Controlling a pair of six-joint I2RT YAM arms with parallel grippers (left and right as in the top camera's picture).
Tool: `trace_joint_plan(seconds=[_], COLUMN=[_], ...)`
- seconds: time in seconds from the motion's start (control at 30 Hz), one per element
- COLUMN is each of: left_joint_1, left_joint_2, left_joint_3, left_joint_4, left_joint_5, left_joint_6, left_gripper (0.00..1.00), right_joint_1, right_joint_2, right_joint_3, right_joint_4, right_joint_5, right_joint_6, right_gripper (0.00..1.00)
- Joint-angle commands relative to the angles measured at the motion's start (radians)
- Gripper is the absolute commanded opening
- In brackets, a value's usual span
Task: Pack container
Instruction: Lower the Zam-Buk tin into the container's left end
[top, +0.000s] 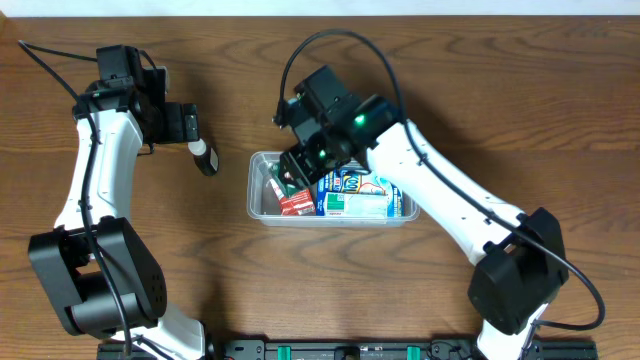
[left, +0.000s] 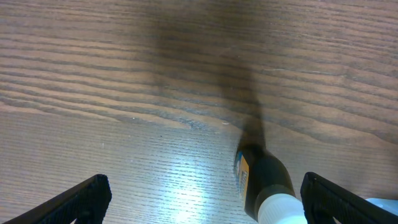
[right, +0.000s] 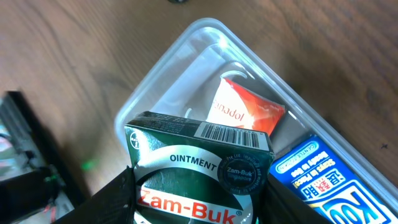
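The right claw (right: 196, 208) is clamped on a green Zam-Buk box (right: 199, 155), held low over the container (right: 163, 78). If it is released here, I judge the box could land tilted on the blue box (right: 323, 180) or the red sachet (right: 245, 109) (bare floor shows only toward the far corner) and stand proud of the rim. The container lies directly beneath this claw. Farther off, the left claw (left: 208, 196) gapes wide over a white-capped tube (left: 264, 180) on the desk (left: 124, 74), outside the container.

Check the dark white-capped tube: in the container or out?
Out. The tube lies on the table, left of the container, outside its rim.
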Motion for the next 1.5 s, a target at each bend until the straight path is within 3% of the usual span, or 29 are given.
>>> trace_joint_plan(seconds=[0.0, 0.3, 0.63, 0.83, 0.9, 1.17, 1.47], left_joint_1=[0.003, 0.003, 0.003, 0.003, 0.003, 0.003, 0.003], left_joint_2=[0.01, 0.01, 0.01, 0.01, 0.01, 0.01, 0.01], left_joint_3=[-0.006, -0.006, -0.006, -0.006, -0.006, -0.006, -0.006], left_joint_4=[0.0, 0.0, 0.0, 0.0, 0.0, 0.0, 0.0], left_joint_5=[-0.012, -0.012, -0.012, -0.012, -0.012, -0.012, -0.012], left_joint_6=[-0.002, -0.002, -0.002, -0.002, -0.002, -0.002, -0.002], left_gripper=[0.98, 0.98, 0.98, 0.98, 0.98, 0.98, 0.98], right_joint_1=[0.021, 0.034, 0.041, 0.041, 0.041, 0.039, 0.028], right_joint_2=[0.011, 0.028, 0.09, 0.09, 0.09, 0.072, 0.069], right_joint_3=[-0.048, -0.206, -0.211, -0.211, -0.209, -0.145, -0.071], right_joint_4=[0.04, 0.245, 0.301, 0.301, 0.302, 0.268, 0.151], right_joint_5=[0.054, 0.098, 0.093, 0.095, 0.094, 0.095, 0.217], right_joint_6=[0.036, 0.047, 0.047, 0.05, 0.05, 0.049, 0.101], right_gripper=[0.53, 0.55, 0.58, 0.79, 0.81, 0.82, 0.72])
